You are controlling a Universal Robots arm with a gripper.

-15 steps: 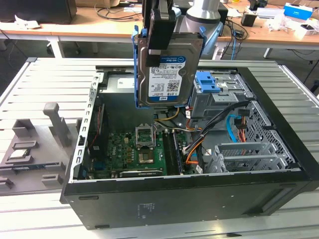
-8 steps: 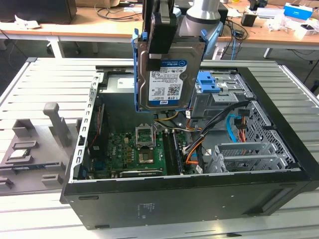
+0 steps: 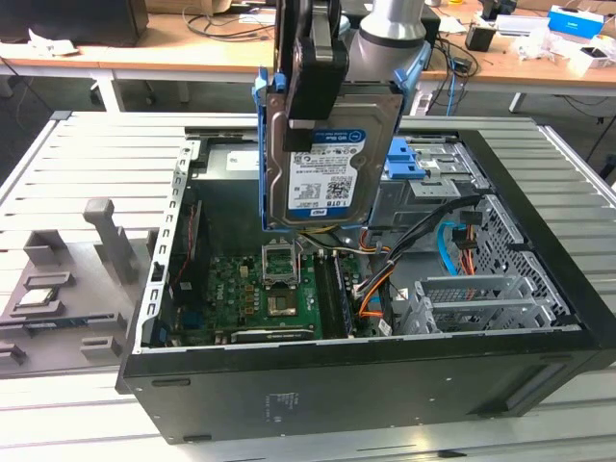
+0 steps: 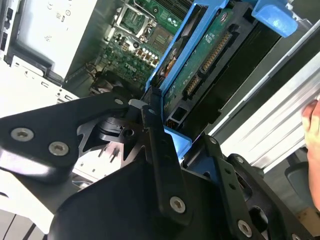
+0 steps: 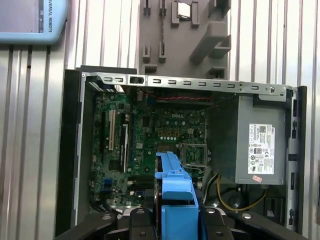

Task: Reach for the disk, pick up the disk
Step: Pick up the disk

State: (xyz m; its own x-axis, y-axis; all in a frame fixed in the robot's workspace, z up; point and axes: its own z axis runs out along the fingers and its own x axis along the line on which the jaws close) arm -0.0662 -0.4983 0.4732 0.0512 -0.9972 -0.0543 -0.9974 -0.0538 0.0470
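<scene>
Tabletop [image 3: 87, 154]: ribbed grey metal, carrying the computer case.
Computer case [image 3: 385, 371]: black tower on its side, open; motherboard [image 3: 260, 294] and drive cage [image 3: 481, 298] exposed inside.
Disk [image 3: 332, 159]: silver-grey, blue side rails, hanging upright above the case, clear of the motherboard.
Claw [image 3: 313, 87]: closed on the disk's upper edge, jaws clamping both faces.
Risk, as judged: a narrow edge grip; a slip would drop the disk onto the motherboard below.
</scene>
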